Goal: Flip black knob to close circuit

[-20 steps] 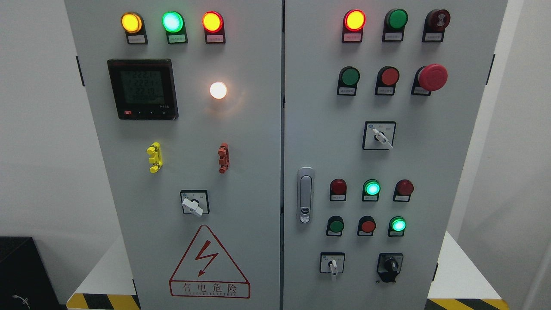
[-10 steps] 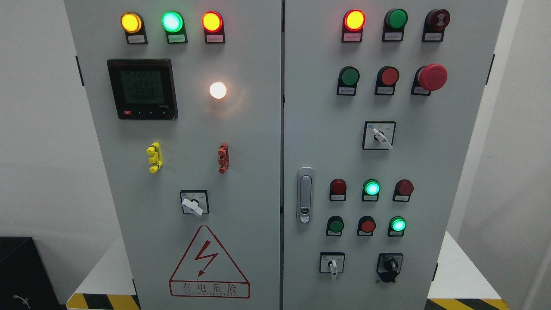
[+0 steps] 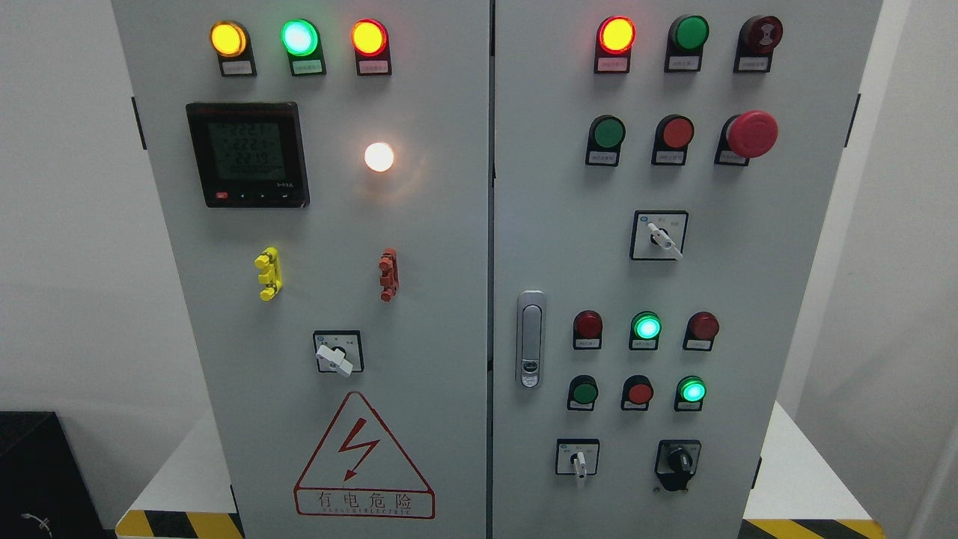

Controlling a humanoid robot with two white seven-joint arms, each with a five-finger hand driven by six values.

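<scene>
The black knob (image 3: pixel 677 463) sits at the lower right of the grey cabinet's right door (image 3: pixel 748 299), on a black plate, its short handle pointing down. To its left is a white-handled selector switch (image 3: pixel 578 459) with the handle hanging down. Neither of my hands nor arms shows anywhere in the head view.
The right door carries red and green buttons, a red mushroom stop button (image 3: pixel 752 134), a second white selector (image 3: pixel 660 236) and a door latch (image 3: pixel 531 338). The left door has a meter (image 3: pixel 248 154), a lit white lamp (image 3: pixel 379 157), another white selector (image 3: pixel 337 353) and a warning triangle (image 3: pixel 363 457).
</scene>
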